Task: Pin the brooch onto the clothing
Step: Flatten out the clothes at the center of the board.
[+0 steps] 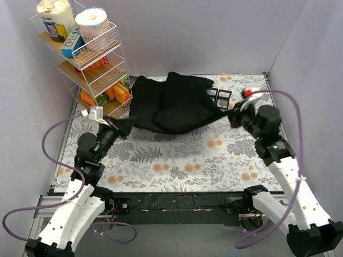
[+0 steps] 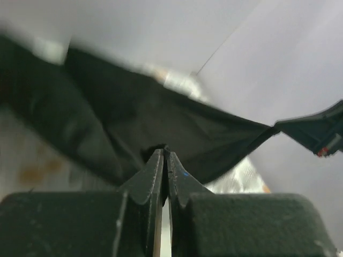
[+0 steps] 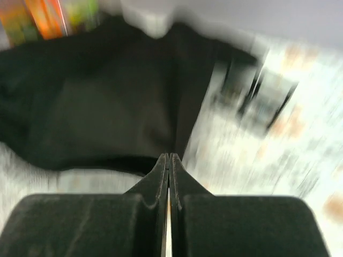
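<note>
The black T-shirt (image 1: pixel 171 104) hangs stretched between both grippers above the flowered table, its far part resting near the back wall. My left gripper (image 1: pixel 124 126) is shut on the shirt's left corner; the left wrist view shows its jaws closed on the black cloth (image 2: pixel 134 123). My right gripper (image 1: pixel 233 115) is shut on the shirt's right corner; the right wrist view shows the jaws pressed together at the cloth's edge (image 3: pixel 107 107). The brooch is not visible in any view.
A white wire shelf rack (image 1: pixel 94 59) with tubs and boxes stands at the back left, close to the shirt. Two small black square frame boxes (image 1: pixel 220 97) lie on the floral tablecloth (image 1: pixel 177 160) behind the right gripper. Walls enclose three sides.
</note>
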Robot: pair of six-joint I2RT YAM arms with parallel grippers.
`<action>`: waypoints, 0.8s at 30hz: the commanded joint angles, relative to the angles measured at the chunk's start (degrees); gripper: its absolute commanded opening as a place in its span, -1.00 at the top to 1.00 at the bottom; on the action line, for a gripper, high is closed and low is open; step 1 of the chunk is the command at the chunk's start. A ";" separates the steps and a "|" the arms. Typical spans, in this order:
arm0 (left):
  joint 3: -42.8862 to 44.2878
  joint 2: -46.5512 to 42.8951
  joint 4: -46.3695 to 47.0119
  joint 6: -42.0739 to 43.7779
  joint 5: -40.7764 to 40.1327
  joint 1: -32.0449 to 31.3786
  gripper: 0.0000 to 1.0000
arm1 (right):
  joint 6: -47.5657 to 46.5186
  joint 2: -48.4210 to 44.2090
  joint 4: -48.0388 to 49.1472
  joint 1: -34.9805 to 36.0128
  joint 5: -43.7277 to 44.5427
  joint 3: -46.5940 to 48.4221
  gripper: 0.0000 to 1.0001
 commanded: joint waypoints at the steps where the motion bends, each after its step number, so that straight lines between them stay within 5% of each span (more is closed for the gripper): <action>1: -10.83 -10.53 -15.66 -13.65 -6.48 0.10 1.00 | 9.63 -4.54 -9.18 0.23 -4.37 -14.87 0.97; 17: -17.34 -8.19 -31.95 -24.03 -6.14 0.10 1.00 | 17.46 -1.56 -17.28 0.50 2.57 -24.82 0.97; 24: -18.84 -8.81 -33.09 -25.53 -3.77 0.01 0.66 | 19.92 -1.47 -19.56 2.25 8.18 -26.23 0.97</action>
